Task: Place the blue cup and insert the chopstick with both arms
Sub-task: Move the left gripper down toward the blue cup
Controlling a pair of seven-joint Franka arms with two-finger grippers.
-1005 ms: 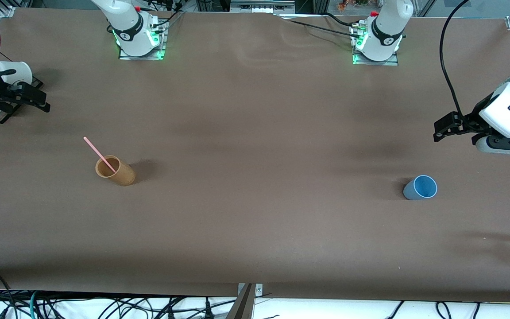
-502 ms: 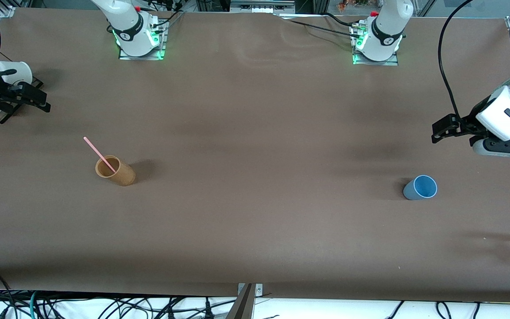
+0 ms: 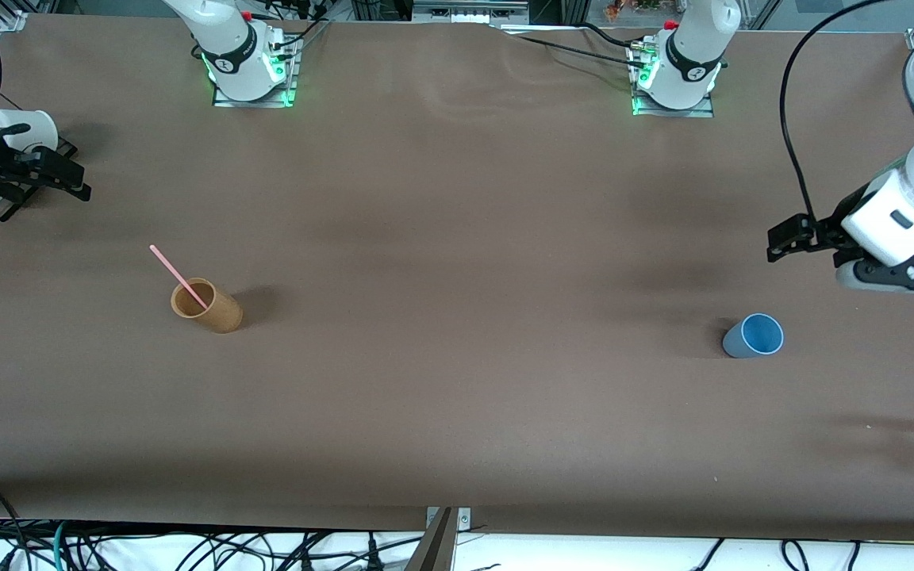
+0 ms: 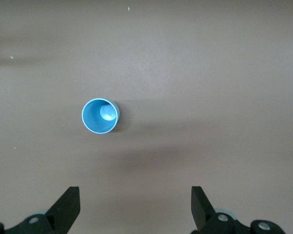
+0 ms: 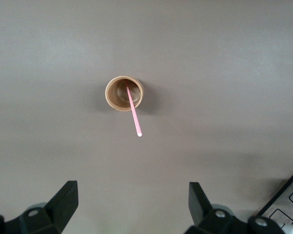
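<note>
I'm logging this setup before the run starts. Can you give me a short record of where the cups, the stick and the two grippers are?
blue cup: upright on the table, empty, toward the left arm's end
tan cup: upright, toward the right arm's end
chopstick: leaning in the tan cup
left gripper: open, in the air near the blue cup
right gripper: open, waiting at the table's edge

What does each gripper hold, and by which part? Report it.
Nothing is held. The left gripper is open above the table near the blue cup; the right gripper is open, away from the chopstick.
</note>
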